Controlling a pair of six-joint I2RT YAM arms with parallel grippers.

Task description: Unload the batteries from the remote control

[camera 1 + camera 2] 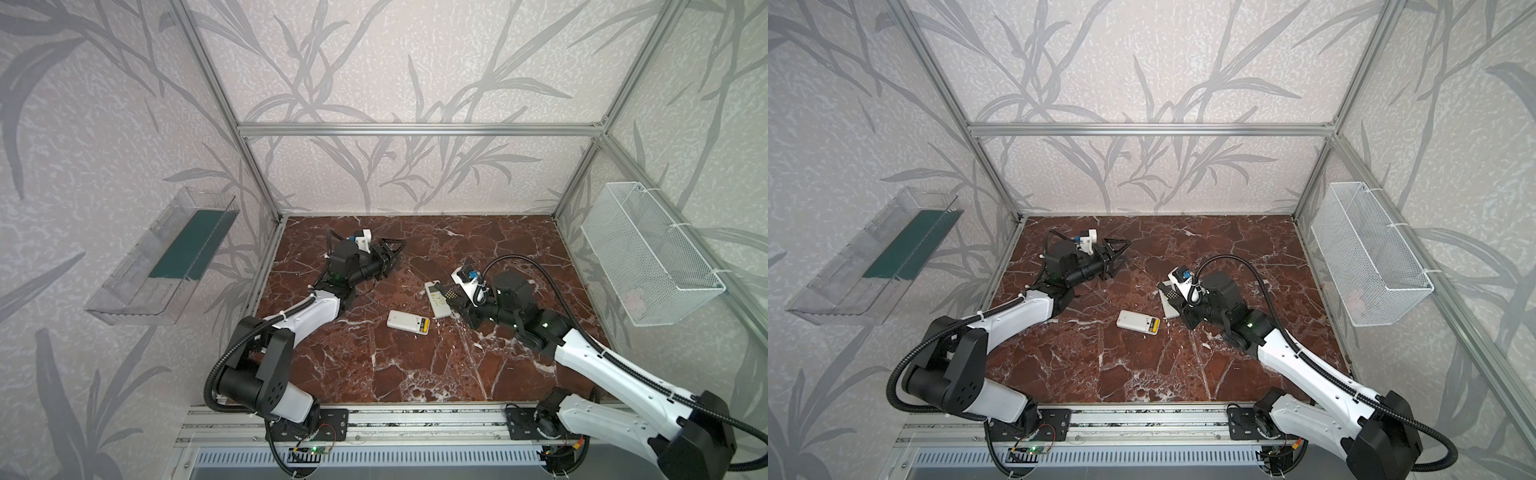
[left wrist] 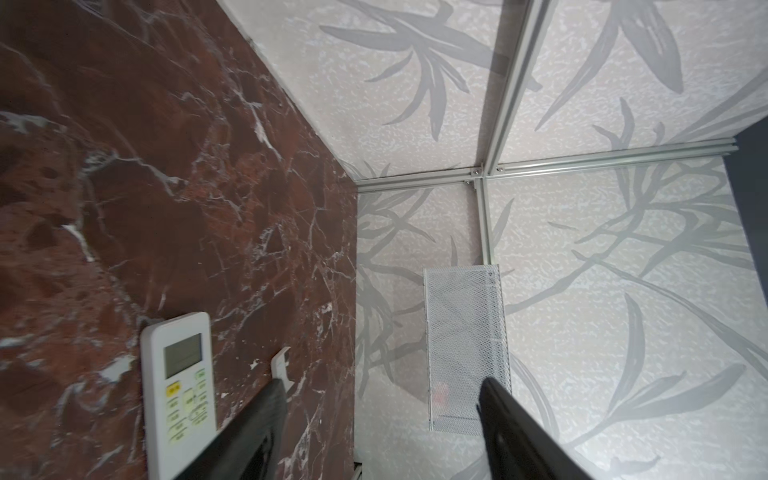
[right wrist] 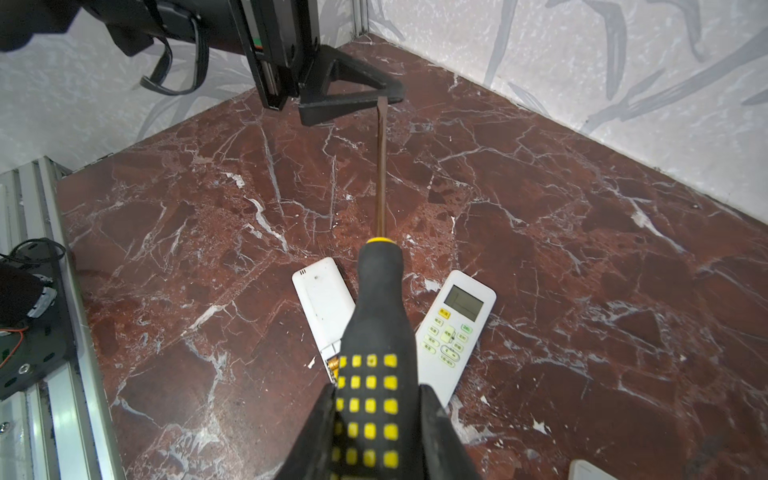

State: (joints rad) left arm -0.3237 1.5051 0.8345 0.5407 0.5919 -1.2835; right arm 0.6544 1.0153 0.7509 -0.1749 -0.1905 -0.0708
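Two white remotes lie mid-table. One is face down (image 1: 405, 321) (image 3: 322, 297) with its end compartment open, and a yellow battery (image 1: 424, 325) (image 1: 1154, 325) shows inside. The other lies face up (image 1: 437, 300) (image 3: 455, 328) (image 2: 178, 395) beside it. My right gripper (image 1: 456, 301) (image 3: 378, 390) is shut on the black-and-yellow handle of a screwdriver (image 3: 378, 311), held over the two remotes with its shaft (image 3: 379, 166) pointing towards the left arm. My left gripper (image 1: 395, 255) (image 2: 382, 384) hovers open and empty at the back left, apart from both remotes.
A white mesh basket (image 1: 652, 257) (image 2: 465, 332) hangs on the right wall. A clear plastic tray (image 1: 166, 257) hangs on the left wall. Aluminium frame posts stand at the table's corners. A white object (image 3: 590, 471) lies at the edge of the right wrist view.
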